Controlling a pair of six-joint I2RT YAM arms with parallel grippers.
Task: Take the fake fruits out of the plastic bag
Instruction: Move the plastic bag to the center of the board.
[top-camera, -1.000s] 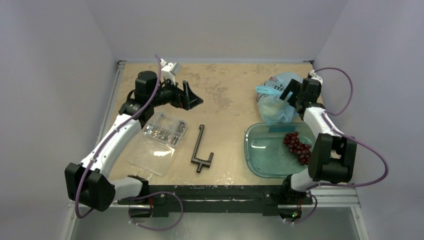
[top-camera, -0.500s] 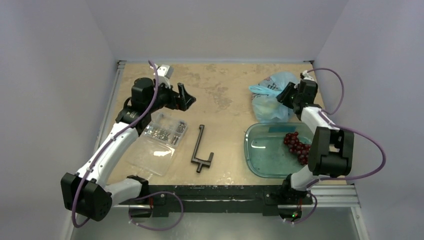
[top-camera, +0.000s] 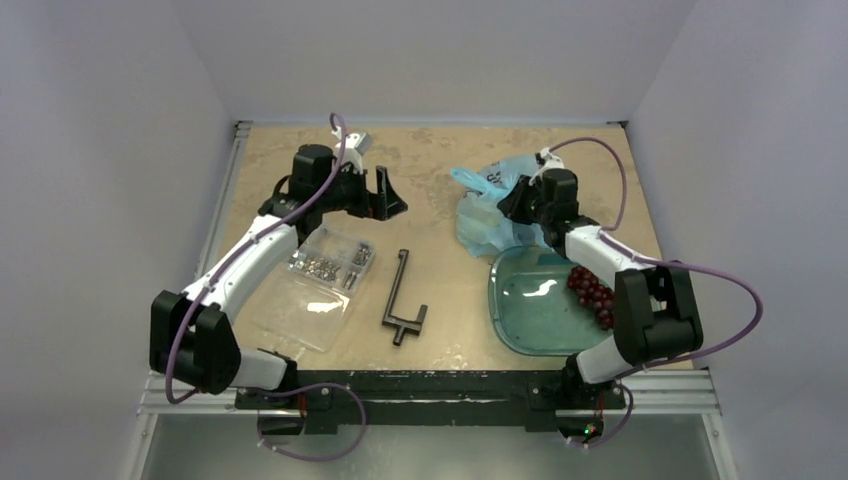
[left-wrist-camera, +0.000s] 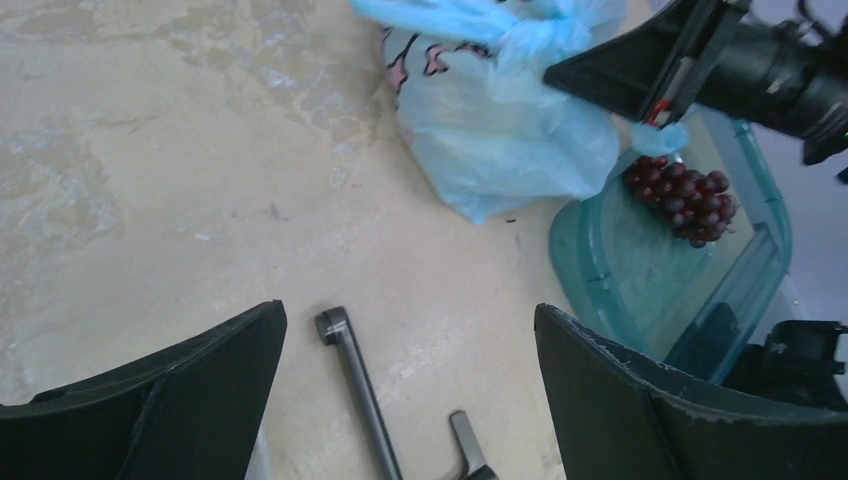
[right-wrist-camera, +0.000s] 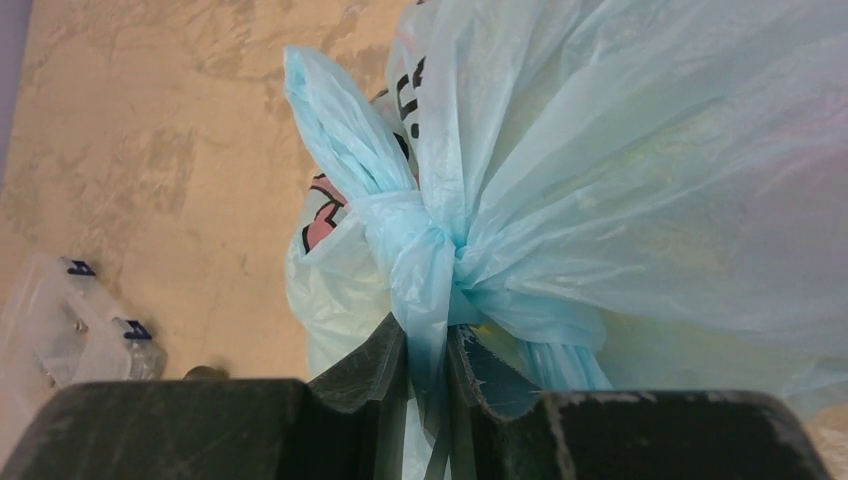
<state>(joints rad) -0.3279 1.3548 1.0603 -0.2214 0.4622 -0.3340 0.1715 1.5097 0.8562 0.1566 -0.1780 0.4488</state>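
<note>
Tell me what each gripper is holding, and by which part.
The right gripper pinches the plastic bag by the twisted strip at its knot. The left gripper is open and holds nothing.

Knotted light-blue plastic bag bulges, perhaps with fruit; dark grape bunch lies in teal tray.

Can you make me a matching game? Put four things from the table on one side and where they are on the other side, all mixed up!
Things:
1. plastic bag
2. grape bunch
3. black metal bar
4. clear box of screws

Places:
A. alone near the middle of the table
B. pinched at its knot by the right claw
C. on the left side of the table
D. in the teal tray

Pairs: 1-B, 2-D, 3-A, 4-C
</note>
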